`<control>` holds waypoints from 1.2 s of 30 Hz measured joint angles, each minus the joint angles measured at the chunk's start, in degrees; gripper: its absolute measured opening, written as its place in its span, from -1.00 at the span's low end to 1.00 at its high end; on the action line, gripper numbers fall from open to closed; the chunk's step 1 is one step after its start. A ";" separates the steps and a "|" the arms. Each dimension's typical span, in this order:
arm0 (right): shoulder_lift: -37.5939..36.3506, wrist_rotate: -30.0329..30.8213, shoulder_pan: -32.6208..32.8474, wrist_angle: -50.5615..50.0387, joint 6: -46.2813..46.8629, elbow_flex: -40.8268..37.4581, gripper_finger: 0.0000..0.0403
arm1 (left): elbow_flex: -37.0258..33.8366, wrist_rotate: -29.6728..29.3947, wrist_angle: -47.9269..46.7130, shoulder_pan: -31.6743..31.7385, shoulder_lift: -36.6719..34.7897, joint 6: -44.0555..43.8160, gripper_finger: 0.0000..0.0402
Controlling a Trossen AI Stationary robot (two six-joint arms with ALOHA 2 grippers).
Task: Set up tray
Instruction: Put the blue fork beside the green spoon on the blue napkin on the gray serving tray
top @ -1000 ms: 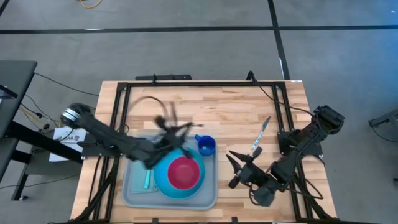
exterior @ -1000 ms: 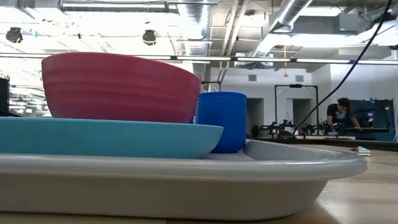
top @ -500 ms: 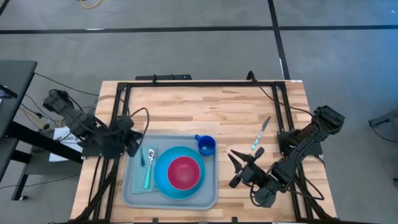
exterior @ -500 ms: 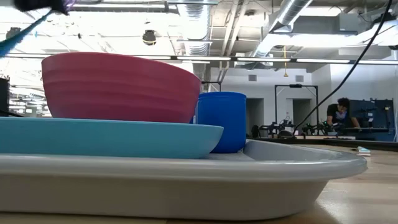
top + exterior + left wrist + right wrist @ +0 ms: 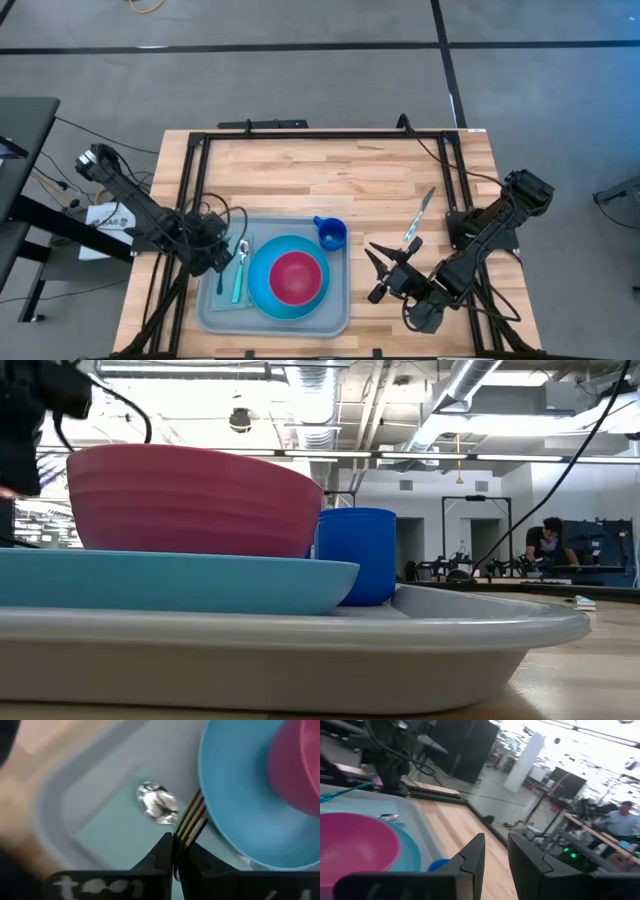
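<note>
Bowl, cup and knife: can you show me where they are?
Bowl (image 5: 296,277), high view, its pink middle.
Cup (image 5: 333,235), high view, its blue rim.
Knife (image 5: 419,216), high view, mid-blade, on the bare table.

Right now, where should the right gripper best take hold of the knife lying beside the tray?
Grip the knife by its blue handle end, coming down from above with the jaws across its narrow width: it lies flat and slanted, handle nearest the open right gripper.

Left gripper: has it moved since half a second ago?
Yes. The left gripper has shifted toward the plate, now over the tray's napkin.
</note>
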 joint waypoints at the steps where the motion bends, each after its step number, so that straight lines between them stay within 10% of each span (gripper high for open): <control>1: 0.00 -0.78 0.01 0.02 0.00 0.00 -0.62 | -1.13 0.17 2.26 0.00 -0.26 0.09 -1.00; 36: 0.00 -2.53 -0.85 -0.52 1.99 -0.02 -0.62 | -6.02 -1.92 11.80 0.04 1.59 -9.04 -1.00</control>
